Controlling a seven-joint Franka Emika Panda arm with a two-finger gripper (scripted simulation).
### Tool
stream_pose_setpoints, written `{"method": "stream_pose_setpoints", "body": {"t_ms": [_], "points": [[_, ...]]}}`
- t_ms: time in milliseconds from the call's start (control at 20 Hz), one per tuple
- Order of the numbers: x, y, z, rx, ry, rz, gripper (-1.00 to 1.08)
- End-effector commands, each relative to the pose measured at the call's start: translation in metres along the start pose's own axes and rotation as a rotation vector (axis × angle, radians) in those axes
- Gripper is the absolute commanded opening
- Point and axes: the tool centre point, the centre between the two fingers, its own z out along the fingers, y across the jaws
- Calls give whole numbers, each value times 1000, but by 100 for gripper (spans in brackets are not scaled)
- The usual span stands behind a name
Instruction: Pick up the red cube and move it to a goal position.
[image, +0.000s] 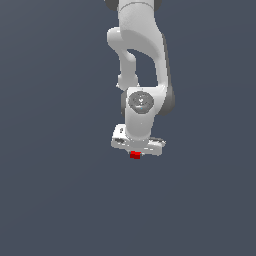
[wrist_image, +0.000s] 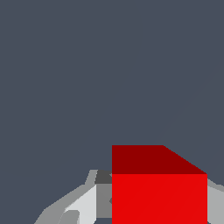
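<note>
A flat, dark blue-grey backdrop fills both pictures, with no edge or horizon to tell a counter from empty space. In the exterior view the white Franka Panda arm (image: 142, 55) comes down from the top centre, bends through a rounded elbow, and ends in a wrist joint with a grey circular cap facing the camera. Under that wrist sits the broad white gripper (image: 136, 151), its body tilted slightly so that the end on the exterior view's left is higher. Directly beneath it, touching its underside, is the red cube (image: 135, 155), a very small bright red block, much smaller than the hand above it. This view is too distant to make out the jaws themselves. The wrist view gives what the outside camera cannot: the red cube (wrist_image: 159, 197) is seen close and large, one bright face and one darker face showing, with pale grey finger parts (wrist_image: 83, 205) hard against it on either side. The jaws appear closed onto the cube, gripping it between them.
</note>
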Motion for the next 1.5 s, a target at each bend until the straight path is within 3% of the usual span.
{"method": "stream_pose_setpoints", "body": {"t_ms": [0,1450], "points": [[-8,7,-22,0,2,0,-100],[-105,90,-301,1,2,1,-100]]}}
